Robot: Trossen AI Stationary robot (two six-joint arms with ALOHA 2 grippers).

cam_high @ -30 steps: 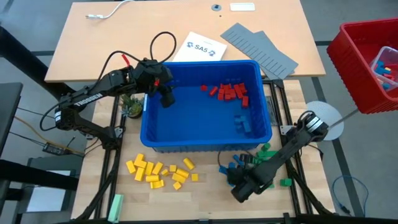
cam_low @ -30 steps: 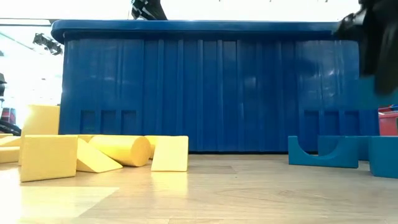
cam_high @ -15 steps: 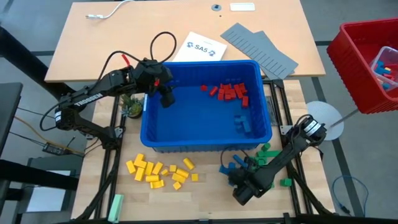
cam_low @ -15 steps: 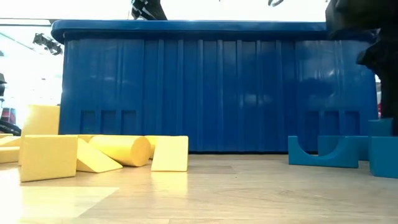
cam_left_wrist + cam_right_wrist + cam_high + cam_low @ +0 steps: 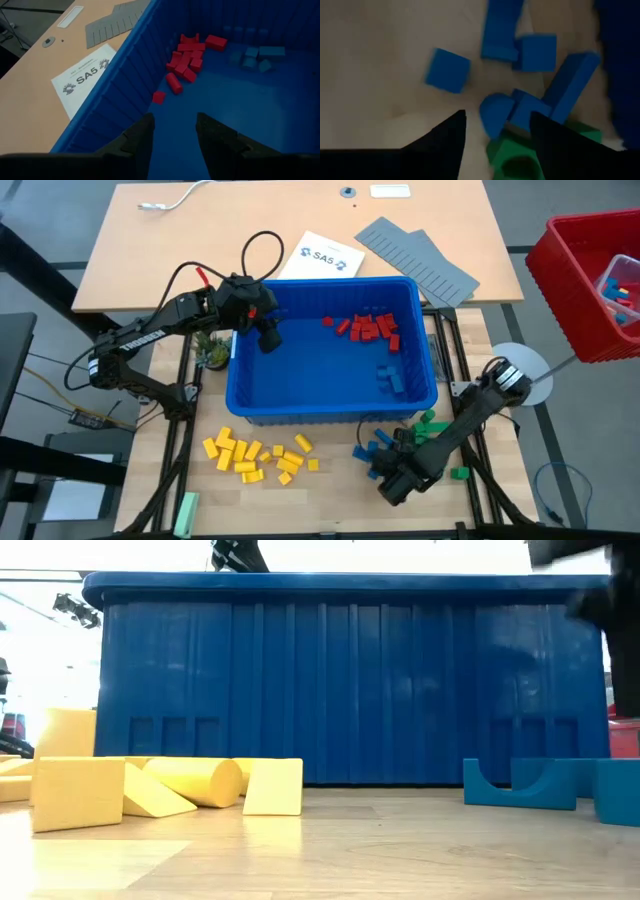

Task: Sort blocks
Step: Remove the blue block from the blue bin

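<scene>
The big blue bin [image 5: 333, 395] sat in the middle of the table, and most of the sorting looked done to me, though not all of it. Inside, against the far right wall, lay a cluster of red blocks [image 5: 365, 328], with a few blue blocks [image 5: 391, 377] nearer the right wall; those, I judged, were what remained to come out. On the near side of the bin, on the wood, the yellow blocks [image 5: 258, 456] formed their own pile at the left, and to the right of them the sorted blue blocks [image 5: 375, 448] lay heaped with green blocks [image 5: 432, 423] touching them at the right edge. The left gripper [image 5: 172, 131] hung high over the bin's far left corner, fingers apart and holding nothing, well short of the reds. The right gripper [image 5: 496, 125] was down over the blue heap, fingers spread with nothing between them, a blue piece lying just past its tips.
</scene>
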